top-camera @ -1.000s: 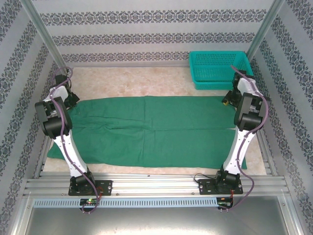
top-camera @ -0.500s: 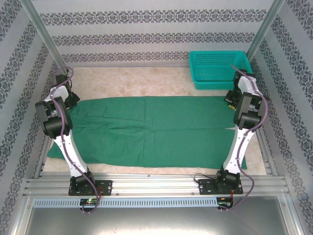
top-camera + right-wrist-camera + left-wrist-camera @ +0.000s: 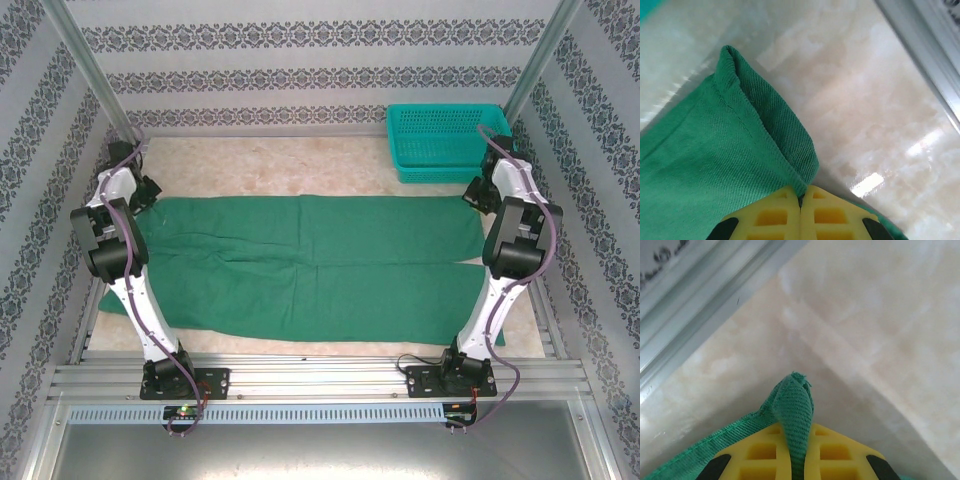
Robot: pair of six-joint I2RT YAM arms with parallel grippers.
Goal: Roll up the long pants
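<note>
The long pants (image 3: 310, 265) lie spread flat and wide across the table, dark green, legs side by side. My left gripper (image 3: 143, 190) is at their far left corner, and its yellow fingers (image 3: 760, 452) are shut on a fold of the pants (image 3: 794, 400), which stands up between them. My right gripper (image 3: 478, 192) is at the far right corner. In the right wrist view the gripper (image 3: 801, 192) is shut on the hemmed edge of the pants (image 3: 715, 160), with the cloth bunching up just ahead of the fingertips.
A teal mesh basket (image 3: 445, 140) stands at the back right, just behind the right gripper. Aluminium frame rails (image 3: 700, 295) run along the table's sides close to both grippers. Bare marbled tabletop (image 3: 280, 165) lies behind the pants.
My right gripper has shut on the far right corner and lifted it slightly. The left gripper has moved slightly back with its corner, straightening the far edge.
</note>
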